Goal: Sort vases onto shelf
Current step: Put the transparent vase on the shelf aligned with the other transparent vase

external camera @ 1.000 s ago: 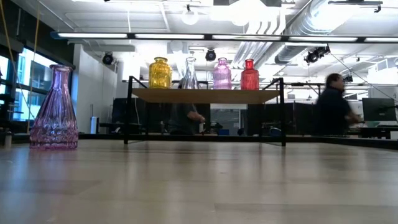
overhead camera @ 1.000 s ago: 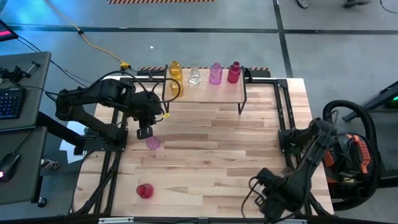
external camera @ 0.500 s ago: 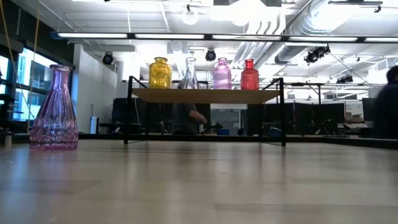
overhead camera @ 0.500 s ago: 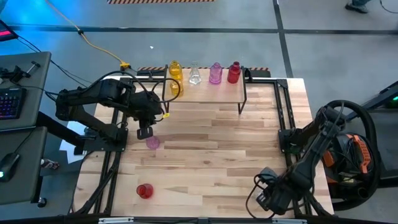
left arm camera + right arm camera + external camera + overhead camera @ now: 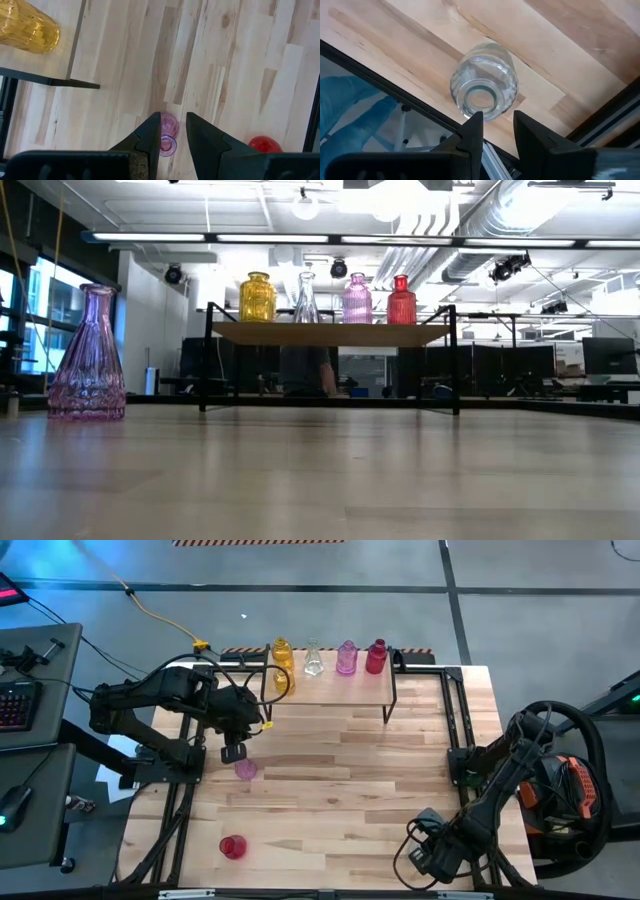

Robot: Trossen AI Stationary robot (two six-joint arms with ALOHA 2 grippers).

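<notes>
On the wooden tabletop (image 5: 340,790), a clear vase at the front edge is being lined up under the right gripper, fingers apart; the slippery, probably fragile glass is best gripped at the neck.

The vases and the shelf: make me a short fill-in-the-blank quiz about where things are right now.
1. The shelf holds ____ vases in a row.
2. The left gripper hovers over a ____ vase on the table.
3. Near the table's front left corner stands a ____ vase.
4. The right gripper hangs above a ____ vase at the table's edge.

Missing words: four; pink; red; clear
</notes>
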